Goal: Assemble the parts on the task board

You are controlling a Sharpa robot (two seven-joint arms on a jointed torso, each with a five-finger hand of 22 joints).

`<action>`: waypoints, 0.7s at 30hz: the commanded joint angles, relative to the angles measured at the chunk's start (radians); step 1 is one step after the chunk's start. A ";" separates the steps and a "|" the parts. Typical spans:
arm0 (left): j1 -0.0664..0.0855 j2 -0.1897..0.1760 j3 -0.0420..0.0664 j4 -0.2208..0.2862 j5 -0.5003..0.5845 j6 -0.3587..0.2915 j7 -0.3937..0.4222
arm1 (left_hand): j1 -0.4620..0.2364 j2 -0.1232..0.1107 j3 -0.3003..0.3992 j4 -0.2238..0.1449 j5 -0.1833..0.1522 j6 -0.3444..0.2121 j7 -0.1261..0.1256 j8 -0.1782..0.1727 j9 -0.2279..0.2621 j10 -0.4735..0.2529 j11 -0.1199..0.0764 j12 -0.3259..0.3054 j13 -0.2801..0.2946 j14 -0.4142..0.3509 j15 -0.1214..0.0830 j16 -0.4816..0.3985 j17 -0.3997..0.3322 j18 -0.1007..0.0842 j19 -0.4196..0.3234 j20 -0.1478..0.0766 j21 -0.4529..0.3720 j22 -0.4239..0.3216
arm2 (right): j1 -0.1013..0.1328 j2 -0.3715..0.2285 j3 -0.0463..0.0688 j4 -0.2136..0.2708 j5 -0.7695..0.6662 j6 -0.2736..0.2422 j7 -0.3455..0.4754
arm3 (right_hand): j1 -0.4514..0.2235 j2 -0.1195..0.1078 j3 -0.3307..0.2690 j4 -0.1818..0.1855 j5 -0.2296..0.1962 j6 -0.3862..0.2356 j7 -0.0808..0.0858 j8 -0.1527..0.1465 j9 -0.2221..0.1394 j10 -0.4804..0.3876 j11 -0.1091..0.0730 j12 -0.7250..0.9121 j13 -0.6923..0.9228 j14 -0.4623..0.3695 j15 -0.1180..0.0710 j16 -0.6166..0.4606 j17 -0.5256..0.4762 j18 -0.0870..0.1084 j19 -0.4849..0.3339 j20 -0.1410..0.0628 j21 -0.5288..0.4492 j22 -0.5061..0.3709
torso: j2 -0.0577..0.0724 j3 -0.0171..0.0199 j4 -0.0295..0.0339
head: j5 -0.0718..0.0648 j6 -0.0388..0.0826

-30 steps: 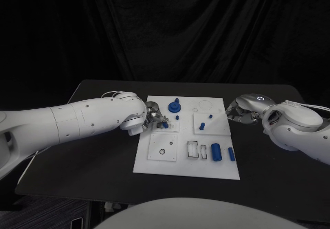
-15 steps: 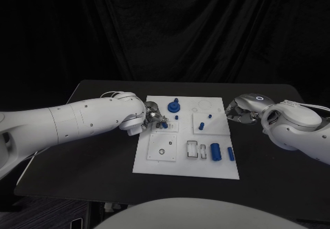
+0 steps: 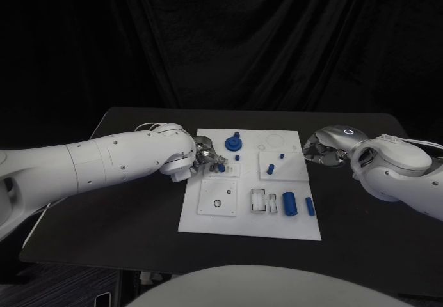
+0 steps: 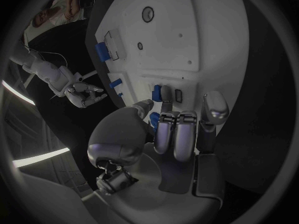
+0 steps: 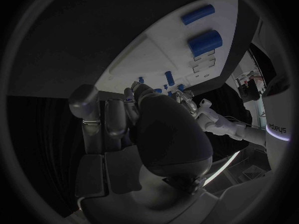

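**A:** Which step is in hand?

**B:** Insertion of one small blue part (image 3: 221,167) at the left side of the task board (image 3: 242,219). The left robot hand (image 3: 205,160) sits over the board's left edge. In the left wrist view its fingers (image 4: 176,134) are drawn together above that blue part (image 4: 157,92), with the fingertips at it. I judge it a pinch, though the contact surfaces are partly hidden.

**A:** And the right robot hand?

**B:** The right robot hand (image 3: 323,151) hangs just off the board's right edge, above the table (image 3: 120,211). Its fingers are curled in, and I see nothing between them. I judge it idle.

**A:** Where do the other parts stand?

**B:** A larger blue piece (image 3: 233,141) stands near the board's far edge. A short peg (image 3: 271,169) stands in the centre-right plate. A thick cylinder (image 3: 290,203) and a thinner one (image 3: 310,206) lie near the right edge, toward the front. Judged from that, the assembly is only partly done.

**A:** What does the next move call for?

**B:** Seating the pinched part. The left robot hand must keep the part square to its recess and press straight down. A tilted part is likely to jam. After release, the two loose cylinders on the right side appear to be the remaining work, and they lie nearer the right robot hand.
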 commanded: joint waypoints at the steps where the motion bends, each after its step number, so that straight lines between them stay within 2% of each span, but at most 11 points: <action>1: -0.015 0.002 -0.009 0.000 0.006 0.033 -0.005 | -0.026 0.002 -0.021 0.029 -0.037 0.001 0.009 -0.005 -0.002 0.100 0.008 -0.002 0.259 0.104 0.009 0.003 0.263 0.012 0.001 0.007 -0.008 0.003 | -0.002 0.000 0.001 0.000 -0.004 0.006 -0.019 | 0.000 -0.008 0.005 0.001 0.005 0.000 -0.001 -0.004 -0.001 -0.009 -0.001 -0.005 -0.002 0.005 -0.006 -0.005 -0.001 0.019 -0.008 -0.002 -0.003 0.108 | 0.000 -0.0003 0.0001 | 0.000 0.000; 4: -0.016 0.001 -0.009 0.000 0.006 0.035 -0.004 | -0.034 0.006 -0.035 0.046 -0.055 0.002 0.010 -0.006 -0.003 0.099 0.009 -0.003 0.258 0.104 0.010 0.003 0.263 0.013 -0.003 0.008 -0.014 0.002 | -0.003 0.000 0.001 -0.001 -0.004 0.007 -0.020 | 0.000 -0.008 0.005 0.001 0.005 0.000 -0.001 -0.004 -0.001 -0.009 -0.001 -0.005 -0.002 0.005 -0.006 -0.005 -0.001 0.019 -0.008 -0.002 -0.003 0.108 | 0.000 -0.0002 0.0000 | 0.000 0.000; 13: -0.017 0.000 -0.009 -0.001 0.006 0.044 -0.003 | -0.035 0.006 -0.036 0.047 -0.054 0.002 0.010 -0.006 -0.003 0.098 0.009 -0.004 0.258 0.104 0.010 0.003 0.263 0.013 -0.004 0.008 -0.015 0.002 | -0.003 0.000 0.001 -0.002 -0.004 0.007 -0.022 | 0.000 -0.008 0.005 0.001 0.005 0.001 -0.001 -0.004 -0.002 -0.009 -0.001 -0.006 -0.002 0.005 -0.006 -0.005 -0.001 0.019 -0.008 -0.002 -0.003 0.108 | -0.001 0.0000 -0.0003 | 0.001 0.000; 21: -0.018 -0.002 -0.009 -0.001 0.006 0.052 0.000 | 0.003 -0.002 -0.043 0.022 -0.025 0.003 0.008 -0.007 -0.002 0.098 0.008 -0.004 0.258 0.104 0.009 0.003 0.263 0.014 -0.005 0.008 -0.021 0.005 | -0.003 0.000 0.001 -0.002 -0.003 0.006 -0.023 | 0.000 -0.008 0.005 0.001 0.005 0.001 -0.001 -0.004 -0.002 -0.009 -0.001 -0.006 -0.002 0.005 -0.006 -0.005 -0.001 0.019 -0.008 -0.002 -0.003 0.108 | 0.000 -0.0005 -0.0001 | 0.002 0.000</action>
